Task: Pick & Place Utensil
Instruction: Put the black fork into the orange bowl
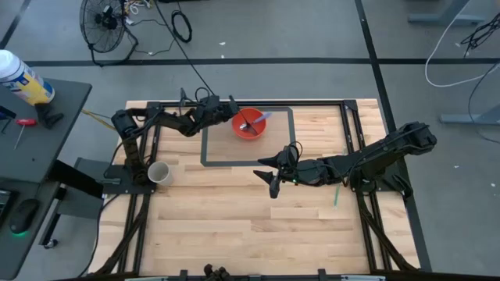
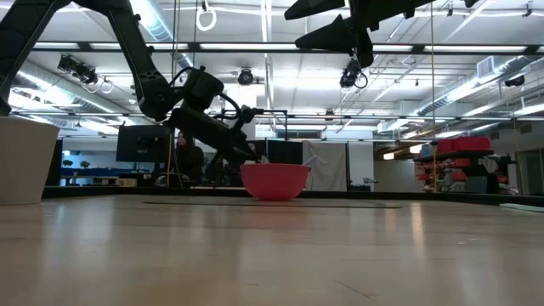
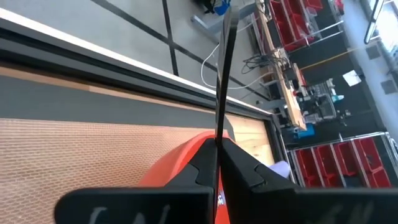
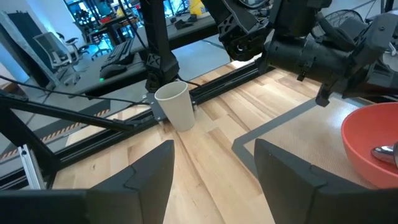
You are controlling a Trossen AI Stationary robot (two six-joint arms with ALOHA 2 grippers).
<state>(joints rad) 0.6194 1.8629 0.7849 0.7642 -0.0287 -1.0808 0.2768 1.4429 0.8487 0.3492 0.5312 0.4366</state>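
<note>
Left end effector: fingers pressed together, a thin dark utensil held between them, poised at the rim of the red bowl on its left side. In the left wrist view the closed fingers sit just over the bowl's edge.

Bowl stands inside a dark-outlined mat at the far middle of the wooden surface. Inside the bowl: a metal utensil, spoon-like, and a pale purple one leaning on the far right rim. A rounded metal utensil end shows in the bowl in the right wrist view.

Right end effector: fingers spread moderately apart, holding nothing, hanging above the surface near the mat's near right corner. In the low view it hangs high, well clear of the bowl.

White paper cup upright at the surface's left edge, well apart from the bowl. A thin green stick lies on the surface beside the right arm.
</note>
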